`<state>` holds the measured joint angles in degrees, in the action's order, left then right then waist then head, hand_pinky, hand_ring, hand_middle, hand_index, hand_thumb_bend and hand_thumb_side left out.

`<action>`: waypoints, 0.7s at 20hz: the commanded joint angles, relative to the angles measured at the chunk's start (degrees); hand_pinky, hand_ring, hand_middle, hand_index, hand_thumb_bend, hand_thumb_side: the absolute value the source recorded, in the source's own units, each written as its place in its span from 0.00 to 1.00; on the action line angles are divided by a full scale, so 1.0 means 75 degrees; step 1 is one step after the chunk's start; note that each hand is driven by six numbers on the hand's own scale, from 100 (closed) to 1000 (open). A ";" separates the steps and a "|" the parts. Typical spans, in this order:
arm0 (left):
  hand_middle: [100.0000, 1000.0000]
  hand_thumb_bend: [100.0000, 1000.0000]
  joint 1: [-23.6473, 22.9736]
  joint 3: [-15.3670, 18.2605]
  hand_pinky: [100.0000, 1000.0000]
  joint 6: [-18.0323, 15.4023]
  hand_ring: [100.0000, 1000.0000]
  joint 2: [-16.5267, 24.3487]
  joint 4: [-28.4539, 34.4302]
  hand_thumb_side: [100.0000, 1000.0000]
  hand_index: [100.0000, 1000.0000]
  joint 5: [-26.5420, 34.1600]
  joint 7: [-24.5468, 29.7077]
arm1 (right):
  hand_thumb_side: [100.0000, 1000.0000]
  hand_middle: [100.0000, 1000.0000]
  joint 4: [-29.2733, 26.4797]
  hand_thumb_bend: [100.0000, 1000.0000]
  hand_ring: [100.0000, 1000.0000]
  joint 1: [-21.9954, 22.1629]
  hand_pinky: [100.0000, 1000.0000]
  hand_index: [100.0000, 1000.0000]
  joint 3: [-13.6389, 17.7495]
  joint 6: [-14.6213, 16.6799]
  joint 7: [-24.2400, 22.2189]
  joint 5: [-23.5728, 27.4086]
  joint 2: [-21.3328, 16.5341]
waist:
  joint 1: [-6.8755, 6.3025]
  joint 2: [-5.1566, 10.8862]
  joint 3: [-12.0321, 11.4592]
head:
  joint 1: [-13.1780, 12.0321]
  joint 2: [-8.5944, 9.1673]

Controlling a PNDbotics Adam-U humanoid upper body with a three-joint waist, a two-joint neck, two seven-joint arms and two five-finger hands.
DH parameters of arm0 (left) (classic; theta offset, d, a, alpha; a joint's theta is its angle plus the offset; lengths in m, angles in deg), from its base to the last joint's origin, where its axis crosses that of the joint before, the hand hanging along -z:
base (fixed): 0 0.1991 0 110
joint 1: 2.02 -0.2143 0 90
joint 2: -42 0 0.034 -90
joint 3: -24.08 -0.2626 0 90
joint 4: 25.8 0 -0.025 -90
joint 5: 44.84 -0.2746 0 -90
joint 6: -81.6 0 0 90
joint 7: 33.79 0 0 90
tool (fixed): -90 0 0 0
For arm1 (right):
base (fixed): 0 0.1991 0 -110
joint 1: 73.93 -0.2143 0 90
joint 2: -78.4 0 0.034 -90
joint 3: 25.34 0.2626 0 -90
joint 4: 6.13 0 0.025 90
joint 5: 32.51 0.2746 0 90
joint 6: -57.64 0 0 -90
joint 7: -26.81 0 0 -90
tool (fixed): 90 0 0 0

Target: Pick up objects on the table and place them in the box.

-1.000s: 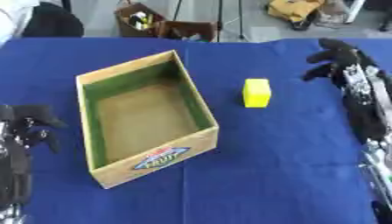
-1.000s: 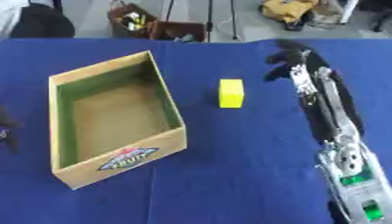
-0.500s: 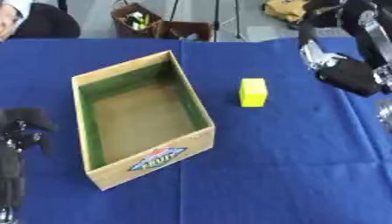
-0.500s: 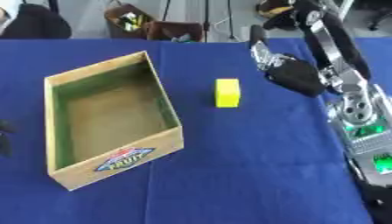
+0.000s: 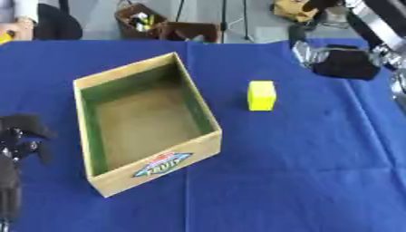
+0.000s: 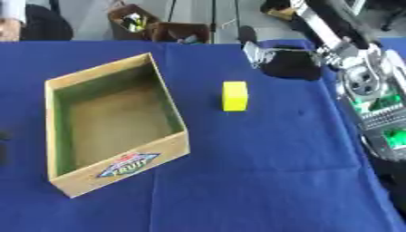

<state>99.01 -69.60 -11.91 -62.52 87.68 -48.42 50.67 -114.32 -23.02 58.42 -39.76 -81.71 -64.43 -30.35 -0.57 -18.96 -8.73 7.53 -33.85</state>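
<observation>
A yellow block (image 5: 261,95) stands on the blue tablecloth, just right of an open cardboard box (image 5: 127,72) with a green inner lining and a "FRUIT" label on its near wall. The box is empty. My right hand (image 5: 341,62) hovers behind and to the right of the block, near the table's far edge, open with its fingers pointing left and nothing in it. A gap of cloth separates it from the block. My left hand (image 5: 22,132) rests open at the lower left, left of the box, holding nothing.
My right forearm (image 6: 373,95), with silver and green parts, runs down the right side of the table. Beyond the far edge stand brown crates (image 5: 162,25) on the floor. Bare blue cloth (image 5: 301,172) stretches in front of the block.
My right hand swung from the right edge up over the far side, then moved leftward and slightly farther up in view. Block, box and left hand stayed put.
</observation>
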 commanded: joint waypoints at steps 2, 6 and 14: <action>0.40 0.00 0.0007 -0.0044 0.16 0.0003 0.45 0.0085 0.0147 1.00 0.58 -0.0007 0.0056 | 0.26 0.83 0.0510 0.00 0.79 -0.0407 0.81 0.96 -0.0208 0.0312 -0.0712 -0.0466 -0.0358 | 0.0023 0.0152 -0.0031 | 0.0051 0.0089; 0.40 0.00 -0.0002 -0.0063 0.16 0.0013 0.45 0.0092 0.0147 1.00 0.58 -0.0009 0.0082 | 0.40 0.87 0.1165 0.00 0.83 -0.0736 0.82 0.99 -0.0559 0.0606 -0.1481 -0.0774 -0.0451 | 0.0037 0.0149 -0.0060 | 0.0091 0.0102; 0.40 0.00 -0.0024 -0.0095 0.15 0.0036 0.45 0.0105 0.0147 1.00 0.58 -0.0016 0.0122 | 0.72 0.88 0.2105 0.00 0.86 -0.1290 0.84 1.00 -0.0941 0.0897 -0.2294 -0.0951 -0.0449 | 0.0057 0.0157 -0.0095 | 0.0139 0.0117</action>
<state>98.60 -70.00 -11.65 -62.50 87.69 -48.42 51.39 -99.03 -31.43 51.17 -33.34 -98.18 -70.96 -32.15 -0.22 -18.96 -9.42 8.34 -33.58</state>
